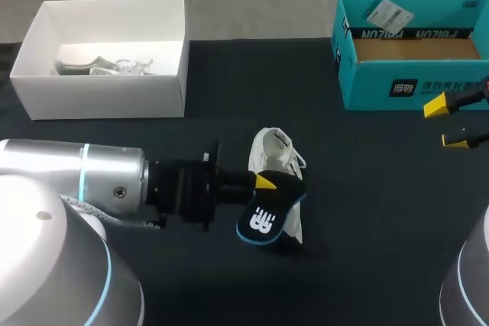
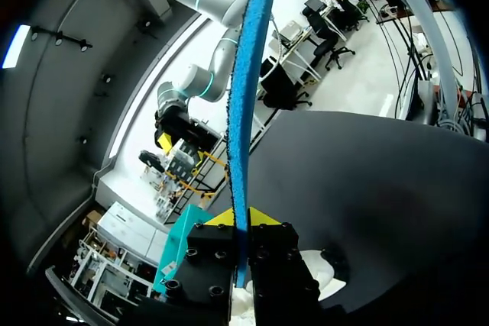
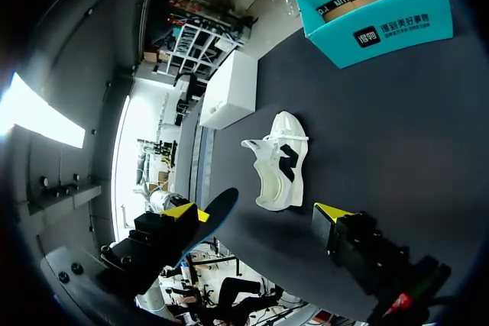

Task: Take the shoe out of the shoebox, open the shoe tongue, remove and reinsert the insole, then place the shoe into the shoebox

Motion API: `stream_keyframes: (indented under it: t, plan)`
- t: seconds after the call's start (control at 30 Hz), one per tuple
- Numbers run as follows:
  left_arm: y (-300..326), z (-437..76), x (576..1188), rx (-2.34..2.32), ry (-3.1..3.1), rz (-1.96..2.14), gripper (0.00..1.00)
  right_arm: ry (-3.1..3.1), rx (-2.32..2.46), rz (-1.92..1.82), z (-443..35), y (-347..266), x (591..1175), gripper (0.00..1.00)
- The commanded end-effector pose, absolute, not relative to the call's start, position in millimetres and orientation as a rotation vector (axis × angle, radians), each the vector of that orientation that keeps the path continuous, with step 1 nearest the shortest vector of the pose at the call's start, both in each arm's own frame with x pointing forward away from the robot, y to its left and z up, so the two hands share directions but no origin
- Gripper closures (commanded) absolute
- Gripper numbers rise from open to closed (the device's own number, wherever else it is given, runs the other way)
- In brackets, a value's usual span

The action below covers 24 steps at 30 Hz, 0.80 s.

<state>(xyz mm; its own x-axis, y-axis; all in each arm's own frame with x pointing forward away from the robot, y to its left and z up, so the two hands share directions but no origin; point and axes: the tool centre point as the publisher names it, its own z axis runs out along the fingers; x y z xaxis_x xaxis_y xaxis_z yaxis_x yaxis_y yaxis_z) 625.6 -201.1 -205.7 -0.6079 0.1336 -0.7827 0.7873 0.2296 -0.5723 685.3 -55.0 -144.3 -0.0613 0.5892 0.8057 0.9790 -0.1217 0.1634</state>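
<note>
One shoe (image 1: 272,152), one gripped insole (image 1: 265,219), one white box (image 1: 99,97), one teal box (image 1: 370,85).

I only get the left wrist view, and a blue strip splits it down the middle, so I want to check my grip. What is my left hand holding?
Observer: The head view shows it flat-on: your left hand is shut on the insole, which is dark with a blue rim.
Operator: Where is the shoe?
Observer: The white shoe lies on the table, partly under the insole and outside the teal shoebox.
Operator: And my right hand?
Observer: The right hand is open and holds nothing, close to that shoebox's near side.
</note>
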Motion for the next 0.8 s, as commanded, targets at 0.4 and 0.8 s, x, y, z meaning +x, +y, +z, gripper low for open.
stream_keyframes:
  t: [0.4,0.8]
  plan:
    - [-222.7,-246.7,636.8,0.839,1.807,-1.416,1.00,-1.673,-1.743,-1.069,-144.8,-54.7,683.2,0.00]
    - [-243.9,-276.6,648.7,0.833,1.886,-1.476,1.00,-1.673,-1.743,-1.069,-144.8,-54.7,683.2,0.00]
